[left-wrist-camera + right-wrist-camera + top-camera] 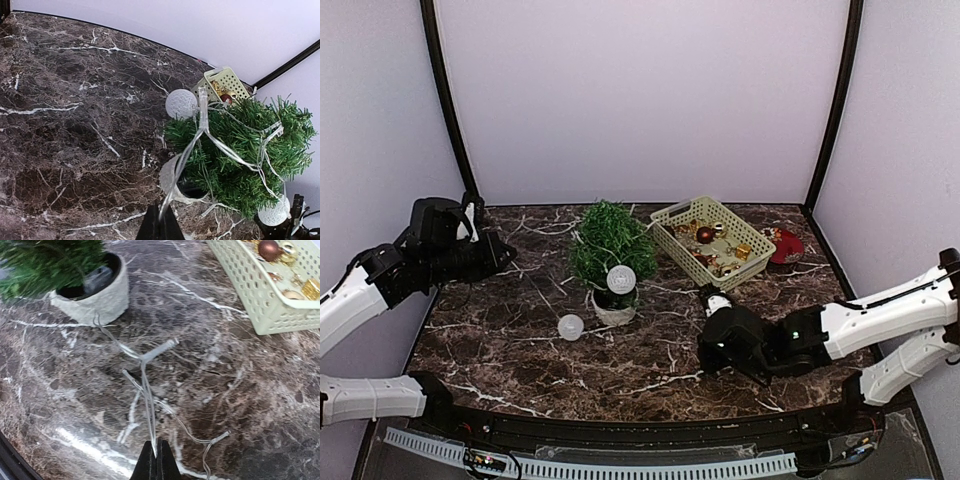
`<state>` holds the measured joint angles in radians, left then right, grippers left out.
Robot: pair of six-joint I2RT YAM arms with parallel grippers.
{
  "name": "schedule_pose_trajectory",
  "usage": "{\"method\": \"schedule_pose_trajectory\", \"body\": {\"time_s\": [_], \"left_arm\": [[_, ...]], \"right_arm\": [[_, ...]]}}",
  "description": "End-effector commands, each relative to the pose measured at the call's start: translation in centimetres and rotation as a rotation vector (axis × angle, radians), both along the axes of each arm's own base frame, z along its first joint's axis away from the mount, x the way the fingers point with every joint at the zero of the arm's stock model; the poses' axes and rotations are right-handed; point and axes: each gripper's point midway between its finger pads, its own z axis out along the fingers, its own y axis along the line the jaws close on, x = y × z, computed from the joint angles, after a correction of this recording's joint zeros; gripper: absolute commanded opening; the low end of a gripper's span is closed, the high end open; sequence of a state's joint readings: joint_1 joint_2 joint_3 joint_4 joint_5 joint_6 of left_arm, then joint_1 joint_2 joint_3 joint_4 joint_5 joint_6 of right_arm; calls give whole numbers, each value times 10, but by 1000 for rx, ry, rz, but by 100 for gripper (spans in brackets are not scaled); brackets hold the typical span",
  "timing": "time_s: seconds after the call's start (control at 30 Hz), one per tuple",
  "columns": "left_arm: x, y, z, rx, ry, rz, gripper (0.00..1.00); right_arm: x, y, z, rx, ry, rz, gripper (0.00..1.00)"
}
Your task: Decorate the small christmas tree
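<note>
Right tool and left tool are each pinched shut on the thin, clear light string. The tree stands mid-frame on the tabletop. It looks light and tippy, so hold the limp wire rather than the branches.

I can read no writing, label, brand or number anywhere: nothing on the light string pinched in my jaws, the basket beyond them, or the white pot.
</note>
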<state>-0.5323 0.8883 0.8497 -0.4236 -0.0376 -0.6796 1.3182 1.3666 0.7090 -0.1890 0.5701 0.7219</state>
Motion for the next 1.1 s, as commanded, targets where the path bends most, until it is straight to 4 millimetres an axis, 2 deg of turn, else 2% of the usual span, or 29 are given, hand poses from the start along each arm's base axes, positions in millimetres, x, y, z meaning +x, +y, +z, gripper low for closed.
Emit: {"method": "schedule_pose_trajectory", "body": {"time_s": [0.0,0.13,0.3,0.4,0.5,0.7,0.8,0.93,1.07], "left_arm": [[-5,9,-1,28,-1,-5,0],[-4,15,-3,47,5,8,0],[0,27,-14,92,29,41,0],[4,31,-21,99,43,44,0],[9,34,-33,108,70,45,0],[17,31,-60,94,136,10,0],[23,30,-70,101,147,-6,0],[32,27,-85,125,186,-41,0],[41,23,-94,151,194,-80,0]], "right_arm": [[13,-37,1,7,2,-109,0],[18,-57,9,4,-10,-146,0],[16,-69,40,28,-46,-122,0],[3,-60,67,104,-50,4,0],[-18,-47,91,186,-8,151,0],[-54,-28,100,165,153,348,0],[-73,-9,113,195,223,469,0],[-96,20,162,273,248,645,0],[-102,40,222,344,183,749,0]]}}
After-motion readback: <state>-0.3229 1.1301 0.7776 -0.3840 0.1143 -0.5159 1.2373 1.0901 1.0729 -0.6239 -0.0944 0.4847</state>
